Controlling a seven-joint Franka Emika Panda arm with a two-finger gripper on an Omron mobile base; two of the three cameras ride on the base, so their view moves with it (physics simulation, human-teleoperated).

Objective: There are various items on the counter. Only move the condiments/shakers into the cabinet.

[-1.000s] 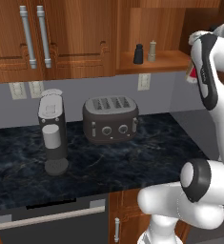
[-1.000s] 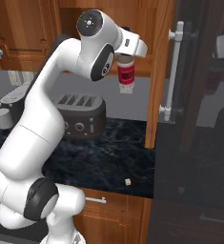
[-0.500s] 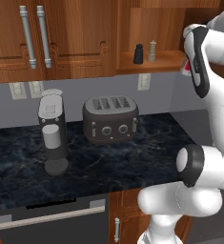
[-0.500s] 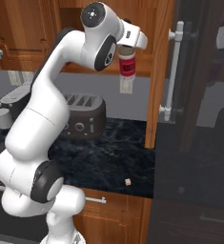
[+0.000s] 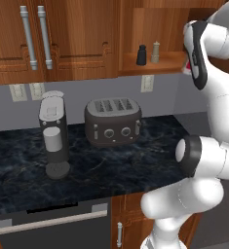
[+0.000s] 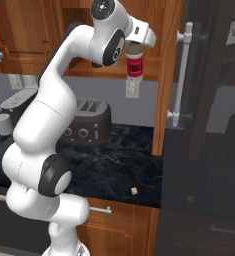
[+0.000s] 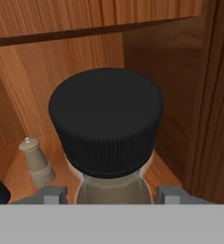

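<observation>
While clamped on the sauce bottle [image 6: 135,67], pincer [image 7: 111,193] hovers at cabinet niche [image 5: 160,61].
Risk: knocking tan shaker [image 7: 35,162], or clipping right niche wall.

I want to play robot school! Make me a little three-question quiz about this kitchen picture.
1. True or false: the black shaker and the wooden shaker already stand on the cabinet shelf.
2. What is the gripper holding?
A. the toaster
B. the bottle with the red label
C. a spoon
3. Fill in: on the counter, the coffee machine stands to the ___ of the toaster in the left base view.

Key:
1. True.
2. B. The bottle hangs from the jaws in front of the shelf; the hand view shows its dark cap.
3. Left.
</observation>
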